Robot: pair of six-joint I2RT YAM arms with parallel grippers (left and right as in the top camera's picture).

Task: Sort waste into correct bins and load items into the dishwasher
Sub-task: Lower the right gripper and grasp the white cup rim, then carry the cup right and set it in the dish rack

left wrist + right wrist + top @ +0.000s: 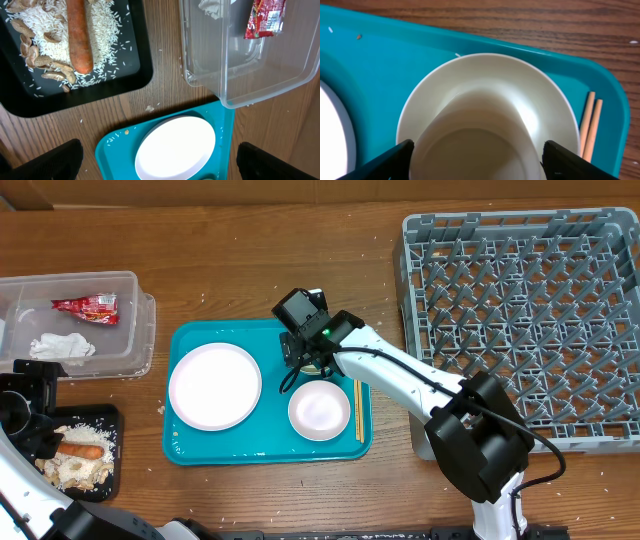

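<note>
My right gripper (478,160) is shut on a small white cup (480,140) over the teal tray (270,442); it also shows in the overhead view (306,358). Just beyond it sit a white bowl (319,411) and wooden chopsticks (358,410). The large white plate (213,387) lies on the tray's left. My left gripper (160,162) is open and empty by the black tray (100,85), which holds the carrot stick (79,35) and pale crumbs. The clear tub (135,330) holds the red wrapper (87,305) and tissue (60,345). The second bowl is in view.
The grey dish rack (520,320) stands at the right with nothing in it. A few crumbs lie on the wooden table between the tub and the teal tray. The left arm's base is at the lower left corner.
</note>
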